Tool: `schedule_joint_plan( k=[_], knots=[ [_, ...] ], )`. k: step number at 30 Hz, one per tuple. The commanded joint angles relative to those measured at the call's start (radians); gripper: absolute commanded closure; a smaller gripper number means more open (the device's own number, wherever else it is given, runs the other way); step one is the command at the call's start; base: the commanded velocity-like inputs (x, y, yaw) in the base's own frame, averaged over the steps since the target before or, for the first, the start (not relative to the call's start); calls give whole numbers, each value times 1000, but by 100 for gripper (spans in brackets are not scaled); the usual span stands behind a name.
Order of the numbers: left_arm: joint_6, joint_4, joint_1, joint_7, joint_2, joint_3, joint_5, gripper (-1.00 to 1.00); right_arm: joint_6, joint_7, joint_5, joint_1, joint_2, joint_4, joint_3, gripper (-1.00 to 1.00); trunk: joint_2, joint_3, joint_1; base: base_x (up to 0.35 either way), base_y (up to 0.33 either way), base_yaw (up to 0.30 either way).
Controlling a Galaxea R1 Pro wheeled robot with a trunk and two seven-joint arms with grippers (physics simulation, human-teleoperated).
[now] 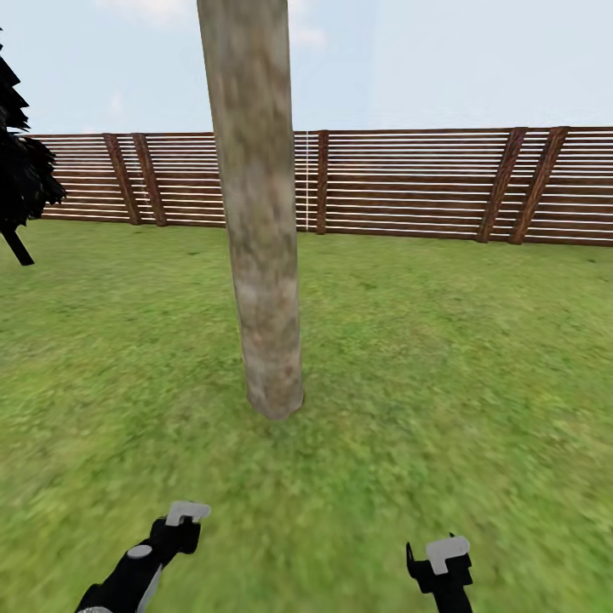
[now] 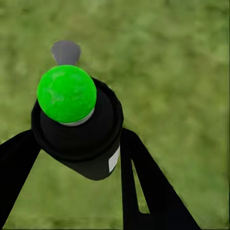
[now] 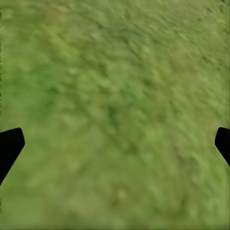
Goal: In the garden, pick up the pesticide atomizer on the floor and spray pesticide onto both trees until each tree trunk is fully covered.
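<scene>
One tree's trunk, a thick mottled grey-brown column, rises from the grass straight ahead, its base a short way beyond both grippers. My left gripper is low at the left. The left wrist view shows it shut on the pesticide atomizer, a small dark bottle with a bright green round top and a grey nozzle. My right gripper is low at the right, open over bare grass, with its fingers spread wide.
Green lawn spreads all around the trunk. A brown horizontal-slat fence closes the far side. A dark-foliaged thin tree stands at the far left.
</scene>
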Motion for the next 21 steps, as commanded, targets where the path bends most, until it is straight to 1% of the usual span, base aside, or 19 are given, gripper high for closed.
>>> schedule_joint_plan(
  k=[1,3,5,6,10,12,13,14,16,21],
  knots=[
    [31,-4,-10,-6,-8,8,-8,100,-2,-6,11,0,0,1,-6,-100,0,-1,0,0,0,0],
    [58,-8,-28,-5,-54,6,-14,100,-2,-7,11,0,-1,1,-6,-100,0,-1,0,0,0,0],
    [68,-30,-45,10,-84,2,-14,100,-2,-6,11,0,-1,1,-7,-100,0,-1,0,0,0,0],
    [73,-46,-64,19,-93,0,-15,100,-2,-6,11,0,-1,1,-7,-100,0,-1,0,0,0,0],
    [80,-71,-91,29,-100,-3,-14,100,-2,-6,11,0,-2,1,-6,-100,0,-1,0,0,0,0],
    [84,-108,-93,27,-102,-1,-11,100,-2,-6,11,0,-1,1,-6,-100,0,-1,0,0,0,0],
    [98,-127,-94,26,-102,-1,-10,100,-2,-6,11,0,-1,1,-6,-100,0,-1,0,28,0,0],
    [119,-140,-94,25,-102,-1,-10,100,-2,-6,11,0,0,2,-6,-100,0,-1,0,147,-14,0],
    [134,-149,-93,24,-101,-1,-10,100,-1,-6,11,0,1,2,-5,-100,0,-1,0,225,-35,0],
    [141,-155,-92,24,-101,0,-8,100,0,-3,12,2,-1,4,-5,-100,0,-1,0,314,-9,0]
  ],
)
